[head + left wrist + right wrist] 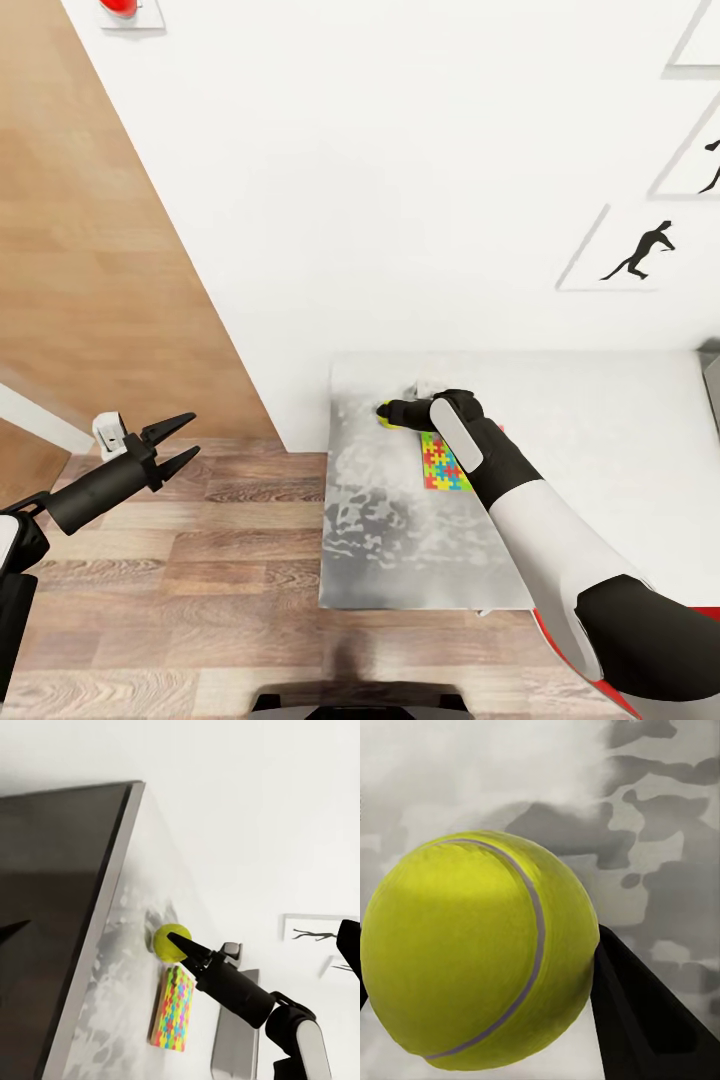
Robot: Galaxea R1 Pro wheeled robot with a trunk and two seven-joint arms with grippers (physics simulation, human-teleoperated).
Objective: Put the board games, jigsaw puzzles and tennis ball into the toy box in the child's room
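Tennis ball point(480, 952) grasp under way at the bench's point(400, 540) far corner.
Right hand point(388, 412) brackets the ball beside a jigsaw puzzle point(445, 462); squeeze unconfirmed. Next: close, lift. Left hand point(185, 443) hangs part-open, empty.

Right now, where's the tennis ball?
The tennis ball sits on the table near its far left corner, between the fingers of the right hand, just beyond the jigsaw puzzle.
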